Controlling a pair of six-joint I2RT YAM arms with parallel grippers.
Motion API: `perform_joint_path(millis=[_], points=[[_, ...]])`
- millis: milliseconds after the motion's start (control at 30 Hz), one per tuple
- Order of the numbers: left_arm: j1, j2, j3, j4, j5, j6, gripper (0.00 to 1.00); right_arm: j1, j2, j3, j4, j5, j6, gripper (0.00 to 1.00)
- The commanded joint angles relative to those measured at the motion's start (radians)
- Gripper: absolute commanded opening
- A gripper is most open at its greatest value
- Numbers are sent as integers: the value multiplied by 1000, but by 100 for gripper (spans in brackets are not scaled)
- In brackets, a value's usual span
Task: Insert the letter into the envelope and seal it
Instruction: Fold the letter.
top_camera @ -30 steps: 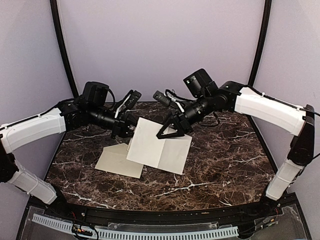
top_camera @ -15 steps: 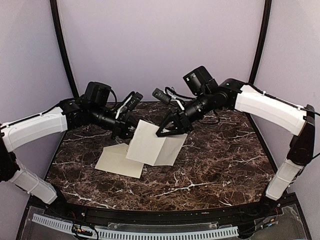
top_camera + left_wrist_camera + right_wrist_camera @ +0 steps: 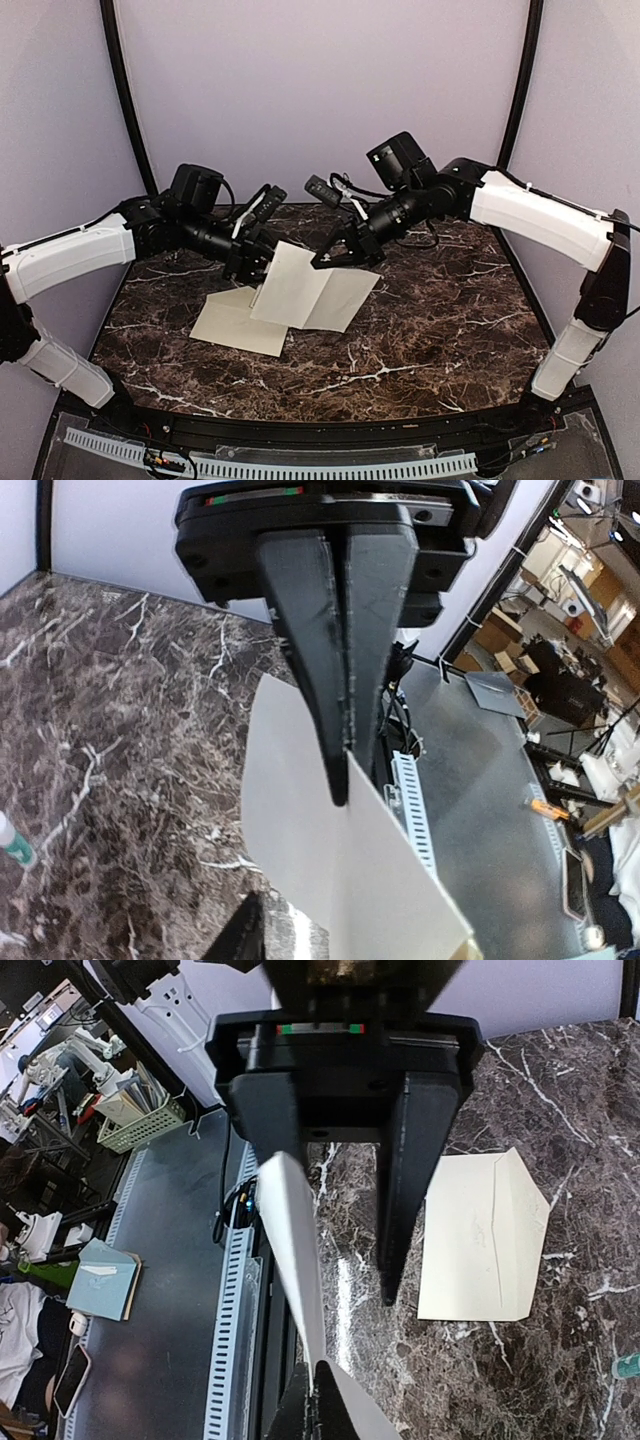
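The letter (image 3: 310,290) — held up over the bench (image 3: 450,300) between both tools.
Right tool is pinched tight on one edge of the sheet. Left tool stands part-open, the sheet's other edge passing between its jaws — the envelope (image 3: 235,325) lies flat below the left tool.

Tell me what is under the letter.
The envelope lies on the table beneath the letter, mostly showing; the sheet hides its right end from above.
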Motion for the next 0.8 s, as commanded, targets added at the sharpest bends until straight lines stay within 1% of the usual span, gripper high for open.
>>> perform_joint_path(millis=[0, 33, 67, 100, 133, 200, 267, 333, 433, 600, 767], points=[[14, -59, 34, -20, -64, 9, 51, 2, -78, -55, 111, 71, 40, 0], [26, -86, 28, -12, -74, 7, 55, -1, -90, -68, 129, 77, 48, 0], [54, -101, 25, 1, -92, 5, 63, -5, -102, -79, 142, 81, 56, 0], [79, -131, 18, 6, -101, -1, 67, -9, -112, -91, 157, 83, 61, 0], [89, -145, 14, 17, -114, -2, 72, -12, -122, -99, 166, 85, 65, 0], [109, -180, 4, 33, -124, -7, 80, -14, -129, -105, 172, 87, 68, 0], [113, -201, -5, 54, -113, -26, 84, -14, -127, -103, 169, 87, 69, 0], [114, -200, -16, 87, -79, -54, 86, -14, -120, -97, 163, 78, 70, 0], [113, -156, -16, 107, -18, -82, 88, -12, -102, -83, 155, 56, 70, 0], [103, -91, -5, 106, 6, -106, 91, 1, -83, -66, 136, 53, 64, 0], [55, -49, 0, 94, 5, -107, 92, 8, -70, -54, 122, 48, 55, 0]])
